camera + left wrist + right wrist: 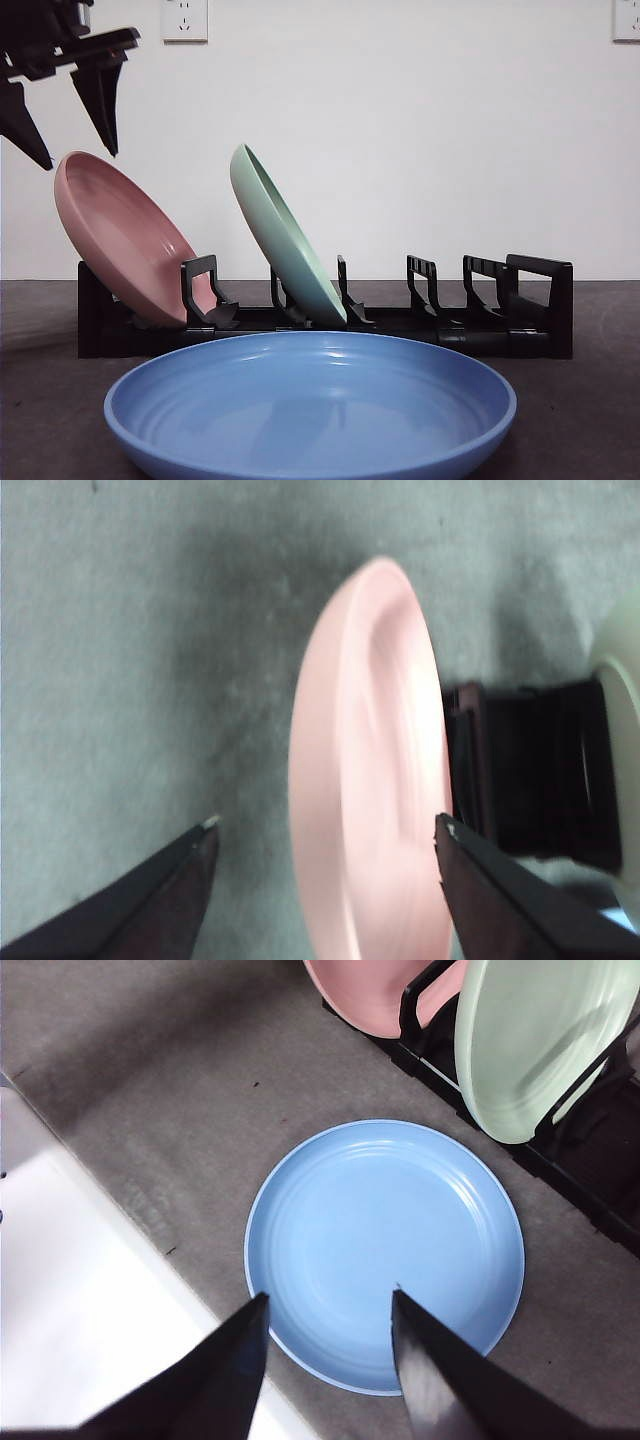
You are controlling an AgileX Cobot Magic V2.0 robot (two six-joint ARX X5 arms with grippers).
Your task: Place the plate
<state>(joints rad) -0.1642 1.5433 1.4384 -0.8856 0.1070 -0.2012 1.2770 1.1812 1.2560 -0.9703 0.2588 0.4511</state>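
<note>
Front view was taken level across the tabletop [40, 400], and the black rack [540, 300] was used as the landmark for everything else. The blue plate [310, 405] was seen lying flat on the tabletop just in front of the rack, touching neither the rack nor any gripper. Inside the rack, the pink plate [125, 240] was leaned in the end slot and the green plate [285, 240] in a slot nearer the middle, with further slots left unfilled toward the other end. The left gripper [65, 125] was held above the pink plate at that end of the rack, its jaws spread wide on either side of the plate's rim; in the left wrist view the plate's rim was framed between them without contact. The right gripper [325, 1305] was poised over the blue plate, on the side away from the rack, jaws parted and empty. The blue plate was judged to be rigid, smooth and probably slippery, possibly breakable if dropped. A hold across the raised rim was judged best, since the flat centre offers nothing to pinch.
</note>
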